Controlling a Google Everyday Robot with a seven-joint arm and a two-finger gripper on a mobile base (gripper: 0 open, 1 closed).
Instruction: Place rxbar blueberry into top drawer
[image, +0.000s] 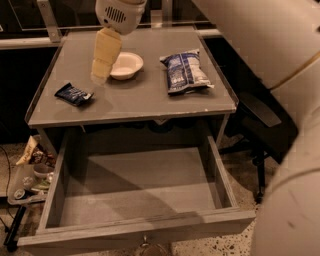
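Hanging over the left half of the table (150, 102), the gripper (100, 78) points down between the bar (74, 94) and the bowl (126, 65). Its cream fingers are wide open, though lined up in this view, and hold nothing. The tip hovers just behind and to the right of the bar and does not touch it. The bar lies flat near the table's left edge, dark blue and skewed to the edges. The white bowl sits further back, near the middle, and a crinkled blue-and-white chip bag (185, 71) lies to its right, well apart from the bar.

The tabletop is plain grey with a thin raised rim. Under it the drawer (140, 182) is pulled fully out, its grey bottom bare and its front panel worn. The floor (220, 245) is pale and speckled. A dark chair (260, 117) stands to the right of the table, and small clutter (30, 172) lies low on the left. The robot's white arm (280, 45) fills the right side.
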